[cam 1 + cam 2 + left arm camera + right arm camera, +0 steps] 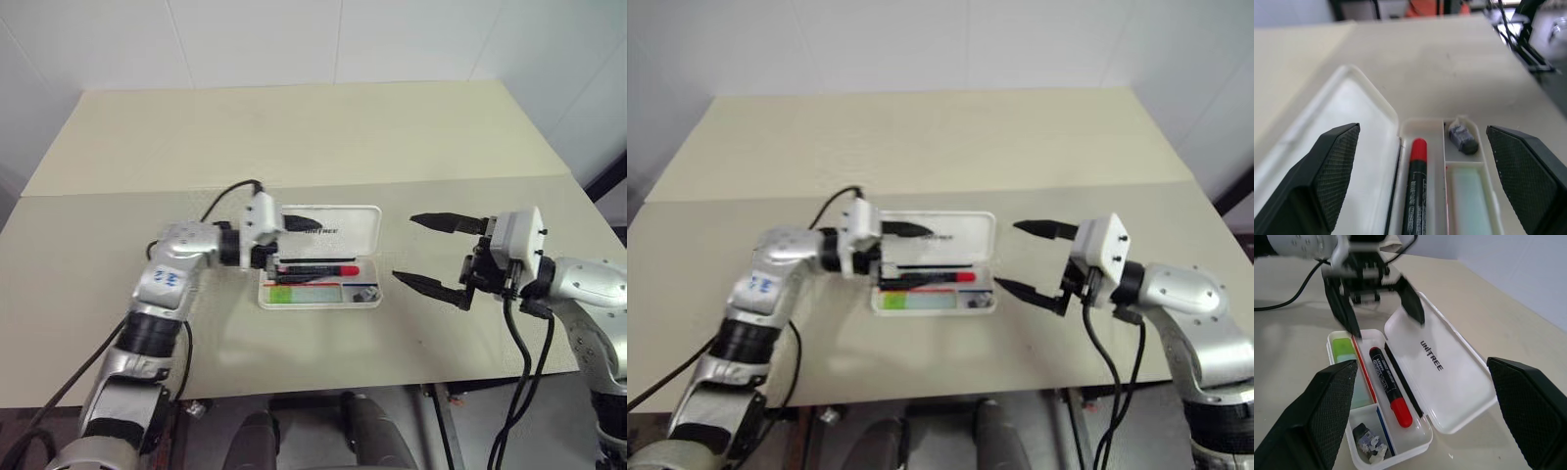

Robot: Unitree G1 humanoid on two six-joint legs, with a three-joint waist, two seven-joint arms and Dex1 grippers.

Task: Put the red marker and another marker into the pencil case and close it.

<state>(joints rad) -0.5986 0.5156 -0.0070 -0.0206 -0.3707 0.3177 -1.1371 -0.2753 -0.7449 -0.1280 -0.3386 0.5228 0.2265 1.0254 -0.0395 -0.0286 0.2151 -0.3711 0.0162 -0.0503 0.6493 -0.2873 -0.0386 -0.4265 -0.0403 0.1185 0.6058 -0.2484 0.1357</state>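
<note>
Jaws: left gripper (294, 243) and right gripper (428, 253) both spread wide, empty. Pencil case (1449, 377): open, light, rigid, slick plastic; probably best nudged shut at the lid's far edge.

Beige table (294, 137); small grey object (1367, 439)

Head cameras look down; both wrist cameras closely share the pencil case (1440, 377).

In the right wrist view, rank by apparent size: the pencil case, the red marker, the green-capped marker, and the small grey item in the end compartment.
1. pencil case, lid open flat
2. red marker
3. green-capped marker, partly hidden by a finger, so its rank against the red marker is unsure
4. small grey item
</note>
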